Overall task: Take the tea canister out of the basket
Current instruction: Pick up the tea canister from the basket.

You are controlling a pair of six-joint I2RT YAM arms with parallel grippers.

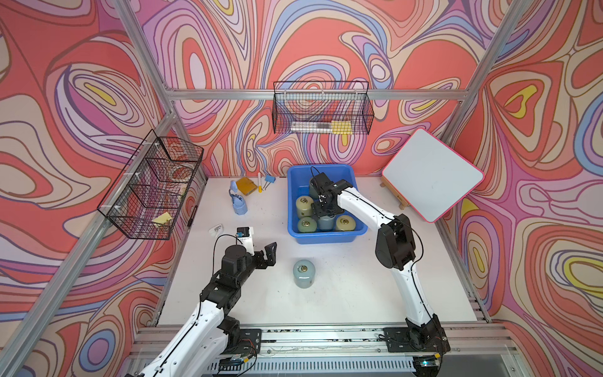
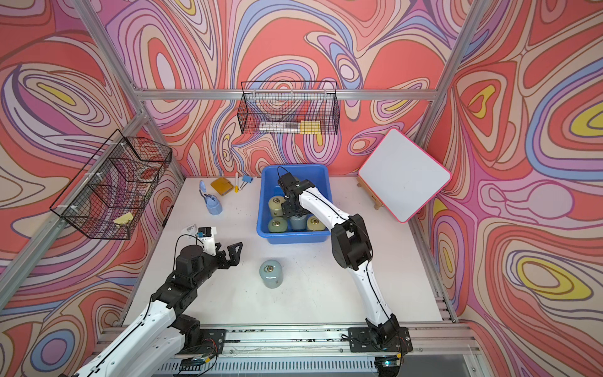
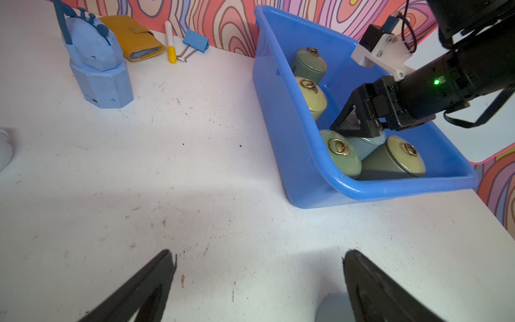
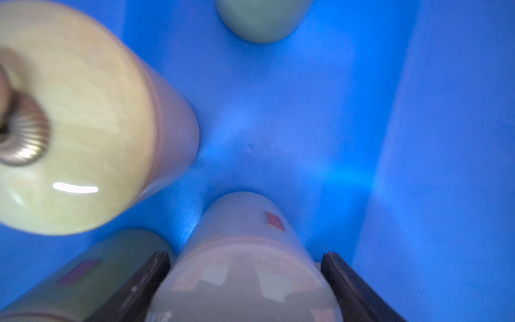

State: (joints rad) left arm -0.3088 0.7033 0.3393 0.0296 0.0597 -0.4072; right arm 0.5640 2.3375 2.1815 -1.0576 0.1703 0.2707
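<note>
The tea canister (image 4: 242, 237) is gripped between the jaws of the right gripper (image 4: 245, 267) inside the basket (image 4: 432, 139); a straight lift past the neighbouring canisters (image 4: 83, 125) is judged needed next.

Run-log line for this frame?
right gripper: shut on blue-grey canister in basket | left gripper: open, above table | loose canister: upright on table
</note>
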